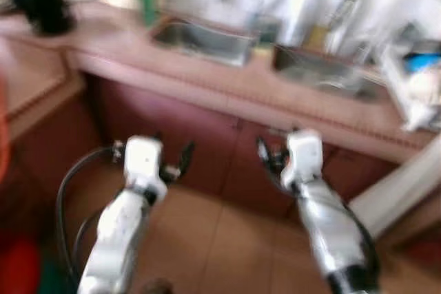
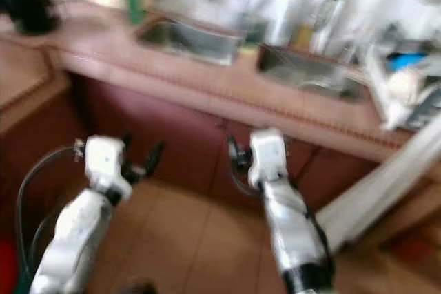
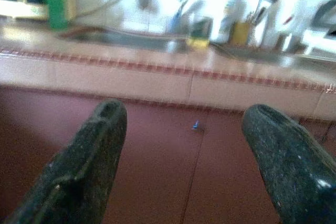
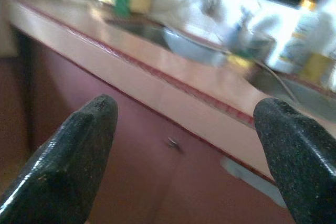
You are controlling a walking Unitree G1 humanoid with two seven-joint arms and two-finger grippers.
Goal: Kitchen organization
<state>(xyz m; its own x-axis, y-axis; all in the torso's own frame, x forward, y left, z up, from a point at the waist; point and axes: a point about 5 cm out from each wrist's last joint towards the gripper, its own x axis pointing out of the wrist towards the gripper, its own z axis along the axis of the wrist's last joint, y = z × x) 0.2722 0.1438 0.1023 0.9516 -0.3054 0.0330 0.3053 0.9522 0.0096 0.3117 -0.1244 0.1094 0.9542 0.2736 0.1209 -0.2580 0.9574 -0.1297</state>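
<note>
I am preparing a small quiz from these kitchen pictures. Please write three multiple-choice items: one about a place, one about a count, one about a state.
1. Where does the green bottle stand?
A. on the floor
B. on the counter, left of the left sink
C. inside the right sink

2. How many sinks are set in the counter?
A. one
B. two
C. three

3. How are the fingers of the left gripper?
A. spread apart, holding nothing
C. shut on a cup
B. shut on a sponge

Answers:
1 B: the bottle stands on the counter beside the left sink.
2 B: the left sink and the right sink lie side by side.
3 A: the left wrist view shows cabinet doors through the wide gap between the fingers.
</note>
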